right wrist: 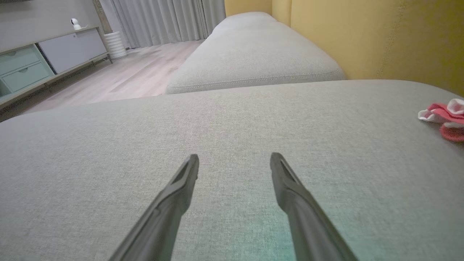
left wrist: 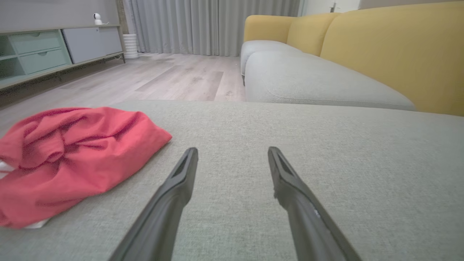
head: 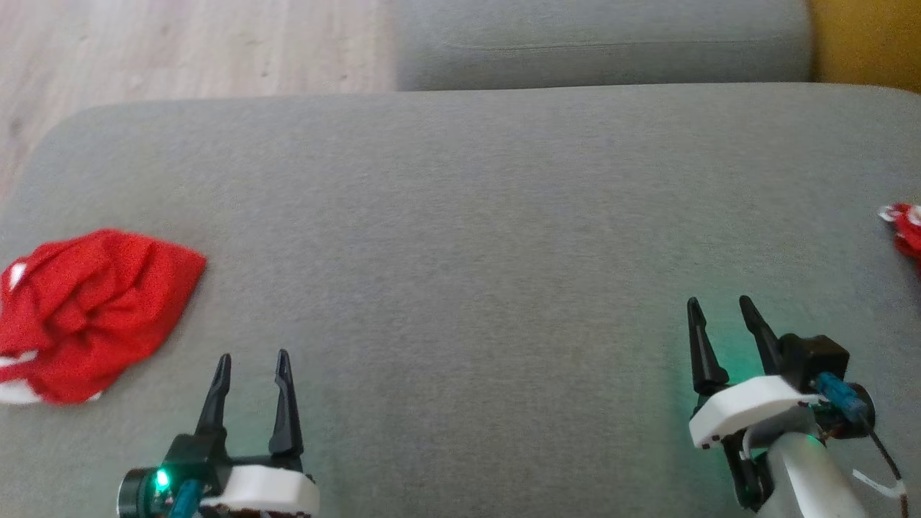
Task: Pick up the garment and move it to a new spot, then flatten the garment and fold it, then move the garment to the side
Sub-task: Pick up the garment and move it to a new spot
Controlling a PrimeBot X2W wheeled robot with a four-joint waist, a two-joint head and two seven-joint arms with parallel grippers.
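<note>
the garment (head: 93, 309) lies bunched, long axis slanting near-left to far-right.

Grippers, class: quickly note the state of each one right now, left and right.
Left gripper: open, holding nothing, near the red jersey.
Right gripper: open, holding nothing, over the grey cushion.

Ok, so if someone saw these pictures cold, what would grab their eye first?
The crumpled red garment, lying bunched at the left edge of the grey cushion. Next, the two open grippers over bare fabric: left gripper just right of the heap, right gripper far across, toward a small red-and-white piece at the cushion's right edge.
</note>
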